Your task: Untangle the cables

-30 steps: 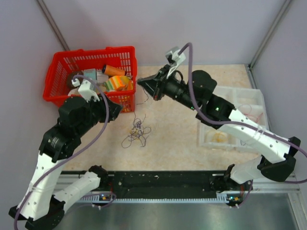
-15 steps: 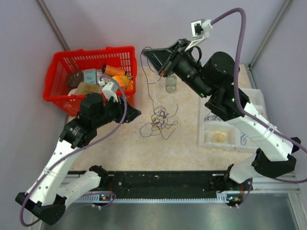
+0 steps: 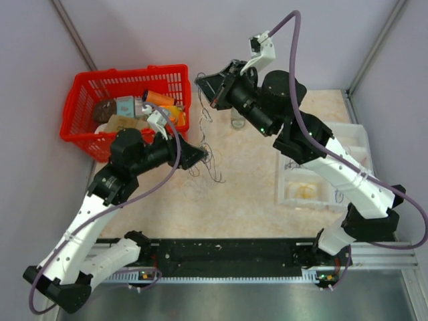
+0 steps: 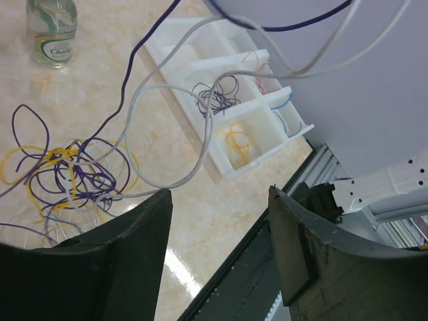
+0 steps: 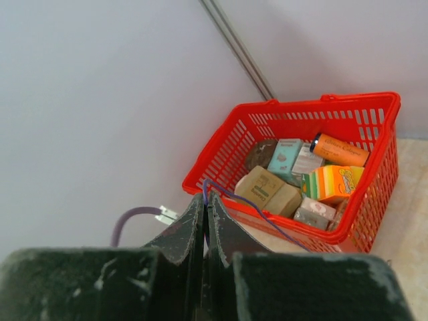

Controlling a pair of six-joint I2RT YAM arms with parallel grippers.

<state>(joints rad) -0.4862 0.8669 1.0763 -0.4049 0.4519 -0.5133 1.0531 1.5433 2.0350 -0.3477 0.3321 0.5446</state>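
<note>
The table (image 3: 254,200) carried a red basket (image 3: 134,71) of packets at its far left and a white tray (image 3: 358,134) at its right. The tray's compartments held sorted loops, purple, yellow, red and blue each in its own cell.

The right gripper (image 3: 202,81) was raised above the far middle of the table, pointing left toward the basket. Its fingers were pressed together, pinching a dark purple strand that came out between the tips in the right wrist view.

The left gripper (image 3: 200,156) reached in from the left, well above the table and near the basket's corner. Its fingers were spread with nothing clamped between them. A pale strand curved down just beside one fingertip (image 4: 157,200).

The cables (image 4: 70,175) were at the middle of the table, between the two grippers. Their long axis ran from the right gripper's pinch down toward the near side, ending in a loose knot of purple and yellow loops just beside the left gripper. Single purple and pale strands rose from that knot toward the pinch. Whether the knot touched the table could not be told.

A small glass bottle (image 3: 237,120) stood upright beyond the knot, under the right arm.
</note>
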